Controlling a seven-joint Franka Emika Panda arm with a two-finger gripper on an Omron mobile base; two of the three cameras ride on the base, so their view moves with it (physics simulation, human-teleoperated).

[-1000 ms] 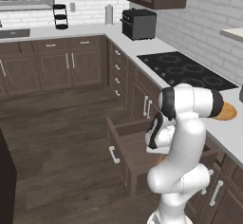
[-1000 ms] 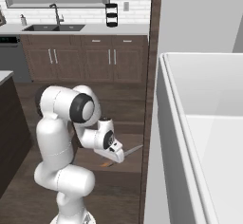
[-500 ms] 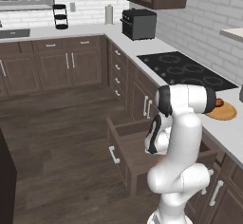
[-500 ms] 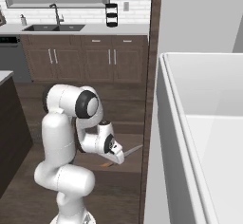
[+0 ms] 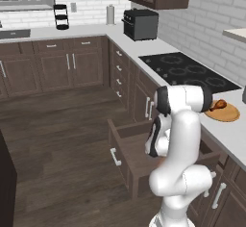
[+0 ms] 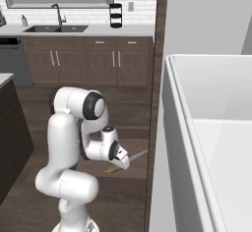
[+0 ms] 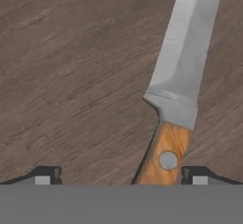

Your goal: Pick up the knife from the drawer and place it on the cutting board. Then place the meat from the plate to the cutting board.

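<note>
Kitchen with dark-brown cabinets, wood floor, white tile wall. Drawer pulled out below the pale table; black cooktop set in it. Knife lies flat on the drawer's wood-grain bottom, orange handle between the fingers, spread wide, gripping nothing. Meat rests on the plate near the table's front edge.
</note>
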